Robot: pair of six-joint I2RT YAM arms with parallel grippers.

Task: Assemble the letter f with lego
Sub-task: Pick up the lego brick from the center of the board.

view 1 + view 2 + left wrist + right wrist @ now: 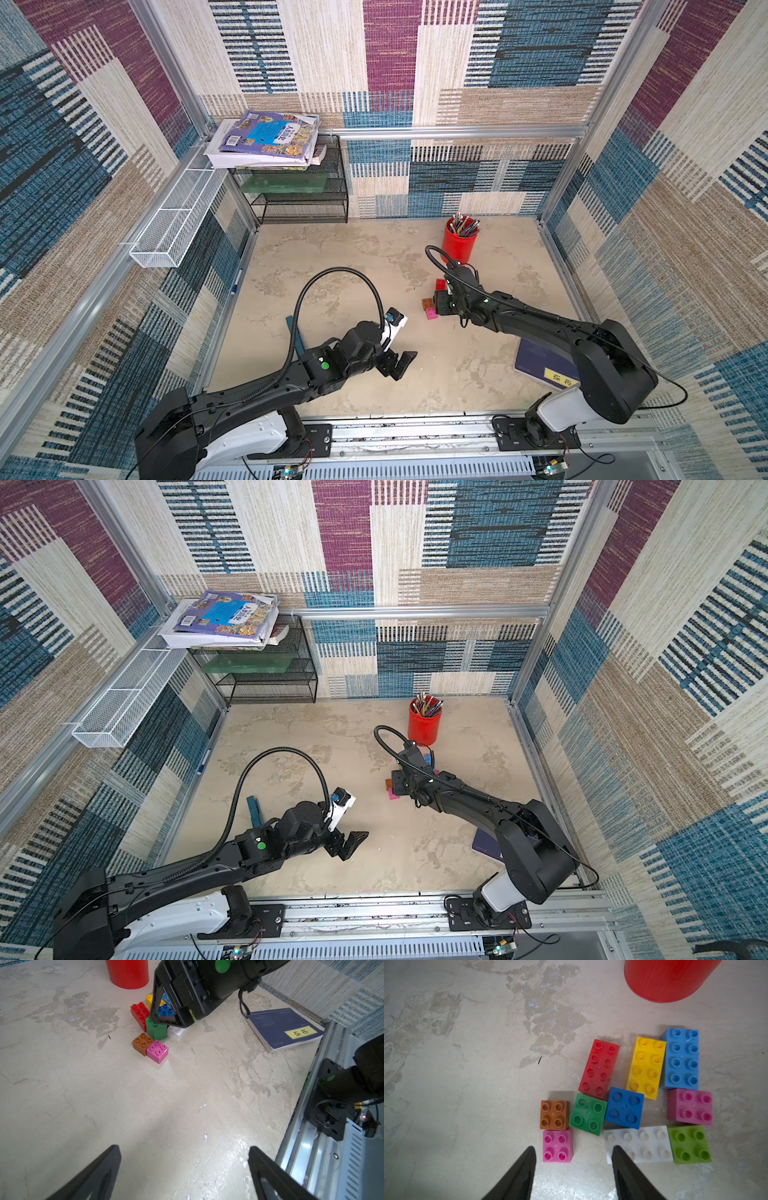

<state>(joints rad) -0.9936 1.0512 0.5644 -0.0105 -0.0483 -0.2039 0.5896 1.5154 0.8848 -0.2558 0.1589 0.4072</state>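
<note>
The lego lies as a loose cluster, seen whole in the right wrist view: red (599, 1069), yellow (646, 1067) and light blue (682, 1058) long bricks. Beside them are blue (624, 1107), green (588, 1114), orange (554, 1114), pink (557, 1145), magenta (690, 1107) and lime (689, 1144) squares, and a white long brick (638, 1144). My right gripper (573, 1147) hovers over the cluster, pointing down and open. The pink square and the white brick's end lie below its fingers, which hold nothing. My left gripper (184, 1147) is open and empty over bare table, well short of the bricks.
A red pen cup (459, 245) stands just behind the bricks. A dark blue book (540, 361) lies under the right arm near the front rail (415, 432). A blue tool (293, 334) lies by the left arm. A black mesh shelf (299, 195) fills the back left corner.
</note>
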